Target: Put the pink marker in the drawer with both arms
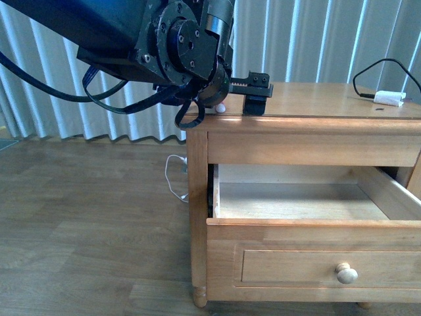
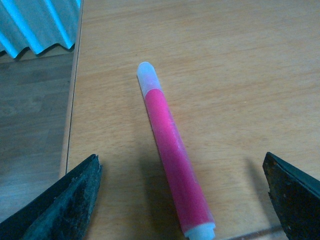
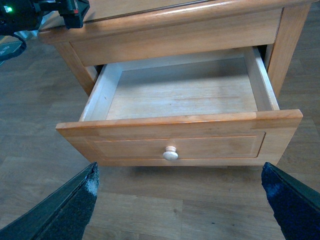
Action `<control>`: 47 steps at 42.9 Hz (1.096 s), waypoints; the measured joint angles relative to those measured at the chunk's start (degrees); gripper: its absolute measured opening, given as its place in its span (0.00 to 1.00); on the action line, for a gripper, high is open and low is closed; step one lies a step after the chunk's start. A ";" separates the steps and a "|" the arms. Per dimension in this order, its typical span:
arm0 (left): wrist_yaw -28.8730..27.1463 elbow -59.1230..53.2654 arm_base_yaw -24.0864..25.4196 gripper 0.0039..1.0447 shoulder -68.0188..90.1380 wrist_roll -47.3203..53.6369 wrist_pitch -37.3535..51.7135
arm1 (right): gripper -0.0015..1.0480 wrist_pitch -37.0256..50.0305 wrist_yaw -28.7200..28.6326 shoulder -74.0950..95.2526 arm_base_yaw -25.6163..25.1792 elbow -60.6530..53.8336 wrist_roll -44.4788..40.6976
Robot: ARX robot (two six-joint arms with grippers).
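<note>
My left gripper (image 2: 181, 164) is over the nightstand top (image 1: 316, 100), near its left edge. Its fingers (image 2: 75, 195) are spread wide. The marker (image 2: 175, 160) lies flat on the wood between them, touching neither. Its white end points away from the wrist camera, and the pink barrel runs back toward the gap.

The drawer (image 3: 225, 145) is pulled well out, with its pale wooden floor in plain sight and the knob (image 3: 170, 154) facing my right arm. My right gripper (image 3: 179, 172) hangs in front of the drawer, above the floor, fingers wide apart and holding nothing.

A white adapter (image 1: 388, 99) with a black cable (image 1: 368, 69) sits at the top's far right, well apart from the marker.
</note>
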 joint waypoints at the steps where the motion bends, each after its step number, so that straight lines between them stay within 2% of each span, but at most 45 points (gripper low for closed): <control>1: -0.13 0.74 0.02 0.94 0.50 0.02 -0.44 | 0.91 0.00 0.00 0.00 0.00 0.00 0.00; 21: -0.83 12.94 0.70 0.93 6.82 1.33 -10.69 | 0.91 0.00 0.00 0.00 0.00 0.00 -0.02; 29: -0.87 13.84 0.50 0.59 7.10 2.78 -12.22 | 0.91 0.00 0.00 0.00 0.00 0.00 0.00; 39: -1.29 11.43 0.66 0.16 6.45 3.48 -9.68 | 0.91 0.00 0.00 0.00 0.00 0.00 0.00; 43: -0.79 8.26 0.96 0.14 4.68 4.59 -7.39 | 0.91 0.00 0.00 0.00 0.00 0.00 0.00; 47: 2.27 1.97 1.27 0.14 1.22 5.95 -2.69 | 0.91 0.00 0.00 0.00 0.00 0.00 0.00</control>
